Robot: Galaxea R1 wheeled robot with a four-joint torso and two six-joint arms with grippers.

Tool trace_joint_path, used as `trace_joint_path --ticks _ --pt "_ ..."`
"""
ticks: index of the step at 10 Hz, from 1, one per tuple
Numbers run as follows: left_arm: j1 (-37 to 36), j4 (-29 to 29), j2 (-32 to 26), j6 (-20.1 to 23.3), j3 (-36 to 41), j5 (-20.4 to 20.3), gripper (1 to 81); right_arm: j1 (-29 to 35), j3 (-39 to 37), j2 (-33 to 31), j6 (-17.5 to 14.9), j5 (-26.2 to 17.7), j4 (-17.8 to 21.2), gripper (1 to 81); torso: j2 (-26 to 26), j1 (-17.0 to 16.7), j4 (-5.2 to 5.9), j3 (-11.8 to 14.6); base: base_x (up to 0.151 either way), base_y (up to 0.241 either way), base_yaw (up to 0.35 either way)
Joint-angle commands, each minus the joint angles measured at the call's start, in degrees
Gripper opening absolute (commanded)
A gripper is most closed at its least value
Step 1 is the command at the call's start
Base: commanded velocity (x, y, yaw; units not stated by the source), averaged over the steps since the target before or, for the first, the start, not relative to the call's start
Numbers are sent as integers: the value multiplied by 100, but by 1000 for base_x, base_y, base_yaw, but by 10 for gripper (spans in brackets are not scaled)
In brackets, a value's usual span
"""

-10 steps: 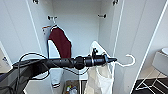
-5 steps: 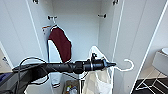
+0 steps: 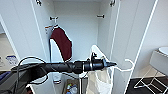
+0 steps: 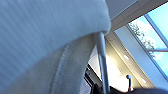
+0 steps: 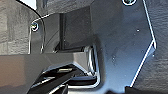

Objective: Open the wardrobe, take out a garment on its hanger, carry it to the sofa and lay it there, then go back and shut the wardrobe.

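The wardrobe (image 3: pixel 80 30) stands open, white inside, its two doors swung wide. My left arm reaches in from the left at mid height. My left gripper (image 3: pixel 112 64) is shut on the white hanger (image 3: pixel 129 64), whose curved hook sticks out to the right, off the rail. The white garment (image 3: pixel 101 80) droops from the hanger just below the gripper, in front of the wardrobe's right side. In the left wrist view the garment's cloth (image 4: pixel 45 37) shows very close, with the hanger's thin stem (image 4: pixel 102 65) beside it.
A maroon jacket (image 3: pixel 62 43) with white sleeves hangs inside at the left. Small objects (image 3: pixel 71 88) lie on the wardrobe floor. The right door (image 3: pixel 130 32) stands close to the hanger hook. A grey seat on wire legs (image 3: pixel 160 62) is at the far right.
My left arm with the hanger and garment has sunk slightly; the hook sits a little lower. My right gripper has moved a little too.
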Motion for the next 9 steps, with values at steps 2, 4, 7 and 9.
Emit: trace_joint_path --ticks 2,4,7,9 --pt "-1025 163 15 118 98 -160 10 283 43 62 -25 -250 -16 811 0 1 0 0 0 0 0" --pt "-973 250 24 118 107 -160 10 283 51 62 -25 -250 -16 811 -2 1 0 2 0 0 0" --pt "-744 567 -2 109 274 -89 10 300 43 62 -17 -250 -7 811 -2 1 0 2 0 0 0" --pt "-621 594 -81 109 291 -89 10 309 43 62 -17 -250 -7 811 -2 1 0 2 0 0 0"
